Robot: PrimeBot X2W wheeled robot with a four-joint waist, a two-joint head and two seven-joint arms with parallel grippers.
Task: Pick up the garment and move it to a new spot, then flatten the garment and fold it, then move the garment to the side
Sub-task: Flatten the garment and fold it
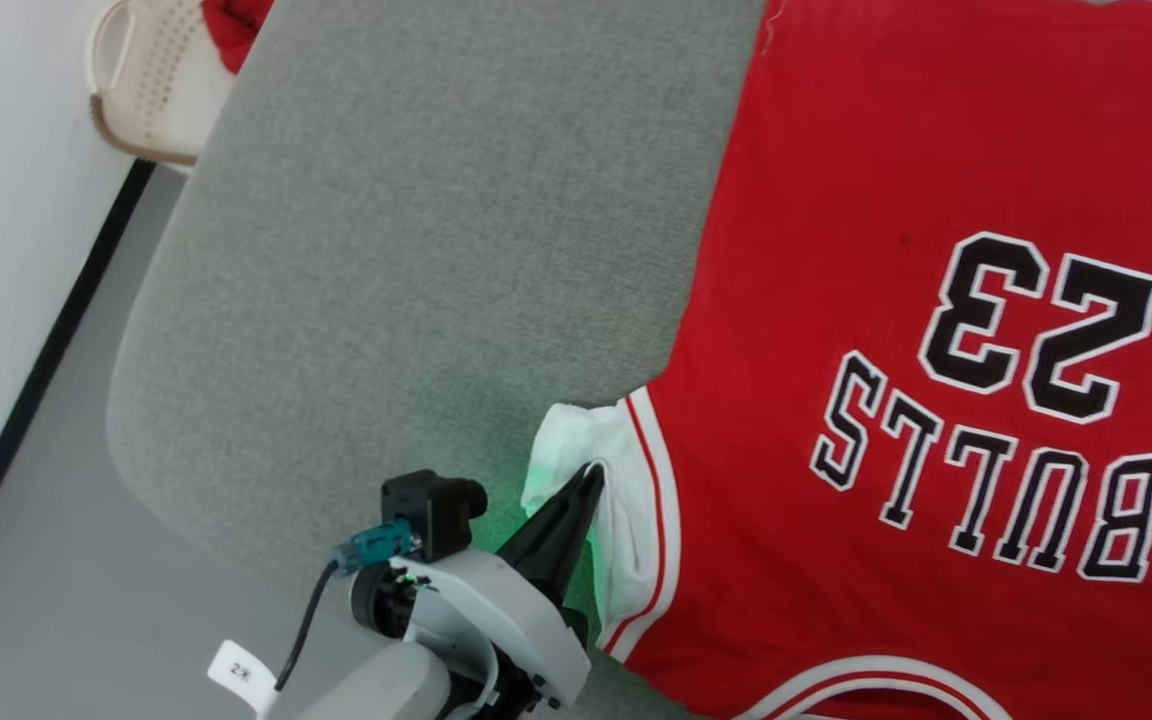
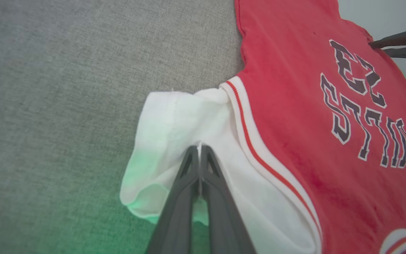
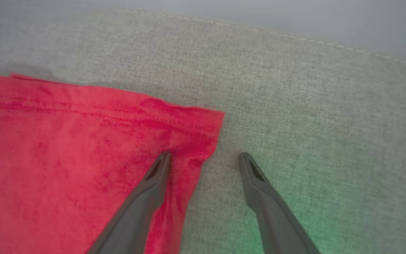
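Slippage worries me: left end effector (image 2: 199,148) pinches only sleeve (image 2: 174,120) at the garment's (image 2: 294,123) 9 o'clock. My right end effector (image 3: 205,155) sits open.

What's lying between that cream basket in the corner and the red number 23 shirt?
Nothing but bare grey fabric-covered tabletop, seen in the head view, between the cream perforated basket and the red jersey-style T-shirt.

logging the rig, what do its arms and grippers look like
The left gripper has two long dark tapering fingers on a pale wrist housing with a small black camera, teal plug, black cable and white tag. The right gripper has matching dark fingers.
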